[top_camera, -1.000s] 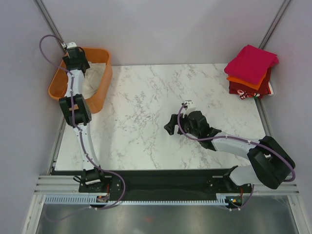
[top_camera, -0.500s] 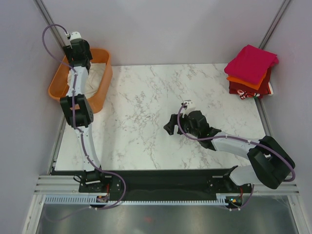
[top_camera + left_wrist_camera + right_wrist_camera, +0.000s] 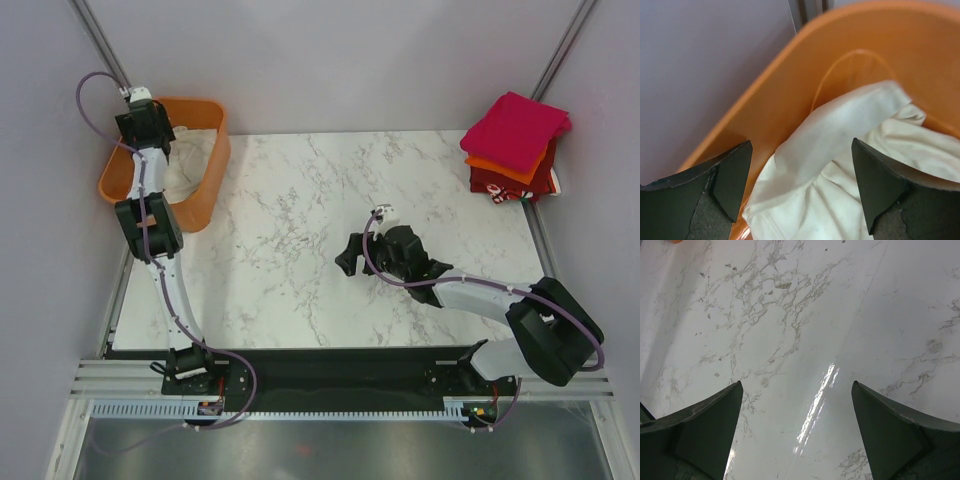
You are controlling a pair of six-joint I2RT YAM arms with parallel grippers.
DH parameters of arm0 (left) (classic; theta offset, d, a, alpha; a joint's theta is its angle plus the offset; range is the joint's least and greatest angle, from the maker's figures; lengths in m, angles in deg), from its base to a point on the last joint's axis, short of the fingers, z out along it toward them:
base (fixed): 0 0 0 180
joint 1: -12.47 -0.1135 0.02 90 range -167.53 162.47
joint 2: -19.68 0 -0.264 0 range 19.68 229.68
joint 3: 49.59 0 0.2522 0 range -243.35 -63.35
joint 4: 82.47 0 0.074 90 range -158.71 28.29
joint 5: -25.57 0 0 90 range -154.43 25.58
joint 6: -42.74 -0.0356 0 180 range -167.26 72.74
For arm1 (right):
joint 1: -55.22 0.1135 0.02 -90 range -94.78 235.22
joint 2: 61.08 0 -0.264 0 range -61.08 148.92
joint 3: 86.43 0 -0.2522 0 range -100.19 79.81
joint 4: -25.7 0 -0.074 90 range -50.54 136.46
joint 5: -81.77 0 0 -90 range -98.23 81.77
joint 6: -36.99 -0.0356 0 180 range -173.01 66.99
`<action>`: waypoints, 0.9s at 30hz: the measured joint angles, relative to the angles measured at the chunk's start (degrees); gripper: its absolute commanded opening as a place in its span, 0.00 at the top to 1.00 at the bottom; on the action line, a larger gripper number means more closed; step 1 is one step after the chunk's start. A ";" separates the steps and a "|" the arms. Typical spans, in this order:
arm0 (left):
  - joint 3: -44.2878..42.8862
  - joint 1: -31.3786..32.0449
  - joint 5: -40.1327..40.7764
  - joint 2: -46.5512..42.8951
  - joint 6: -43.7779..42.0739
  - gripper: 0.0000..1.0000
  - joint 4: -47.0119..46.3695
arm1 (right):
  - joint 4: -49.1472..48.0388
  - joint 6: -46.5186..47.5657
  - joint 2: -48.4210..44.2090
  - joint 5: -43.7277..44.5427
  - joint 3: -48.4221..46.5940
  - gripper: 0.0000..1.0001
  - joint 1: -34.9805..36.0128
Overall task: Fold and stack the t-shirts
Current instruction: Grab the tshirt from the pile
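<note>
My left gripper (image 3: 800, 145), jaws apart, hovers over the cream t-shirt (image 3: 840, 170) in the basket (image 3: 785, 85); next I should pinch a fold and lift.

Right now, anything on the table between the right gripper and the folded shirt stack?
Nothing. In the top view, the stretch of marble table from the right gripper to the folded shirt stack is bare.
</note>
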 measured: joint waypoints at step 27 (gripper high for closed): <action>0.31 0.31 -2.54 1.95 2.75 0.98 1.77 | 0.59 0.11 1.66 -0.04 -0.79 0.02 -0.33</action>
